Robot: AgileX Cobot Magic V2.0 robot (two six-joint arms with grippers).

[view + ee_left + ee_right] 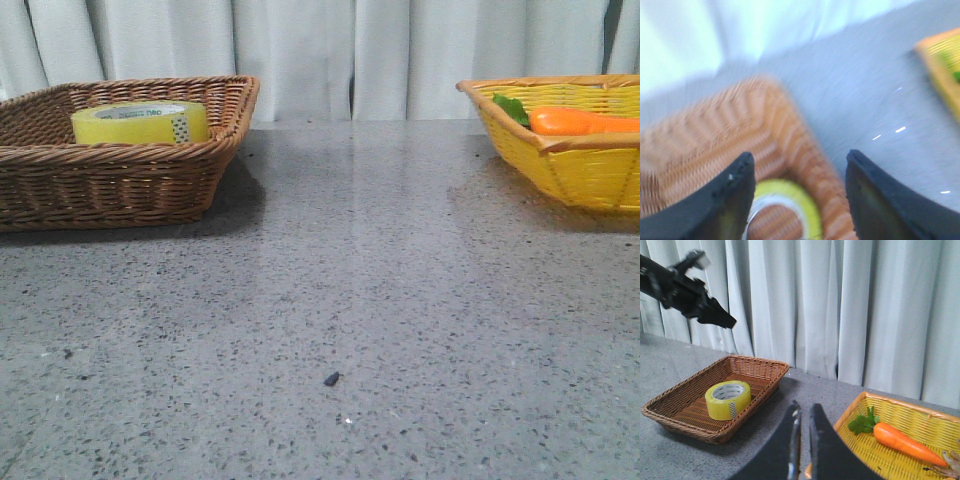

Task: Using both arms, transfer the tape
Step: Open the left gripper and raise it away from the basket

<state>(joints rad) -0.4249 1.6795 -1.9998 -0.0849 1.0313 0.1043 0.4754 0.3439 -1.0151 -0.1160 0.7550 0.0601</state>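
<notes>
The tape (140,123), a wide yellow roll with a white core, lies flat in the brown wicker basket (120,165) at the far left. My left gripper (800,154) is open and empty, hovering above the basket with the tape (809,206) below, near its left finger. That view is blurred. The right wrist view shows the tape (728,400) in the basket (762,371) and the left gripper (724,318) high above it. My right gripper (806,405) is shut and empty, held over the table between the two baskets. Neither gripper shows in the front view.
A yellow basket (580,172) at the far right holds an orange carrot (575,121) with green leaves, which also shows in the right wrist view (905,440). A small dark speck (331,379) lies on the grey table. White curtains hang behind.
</notes>
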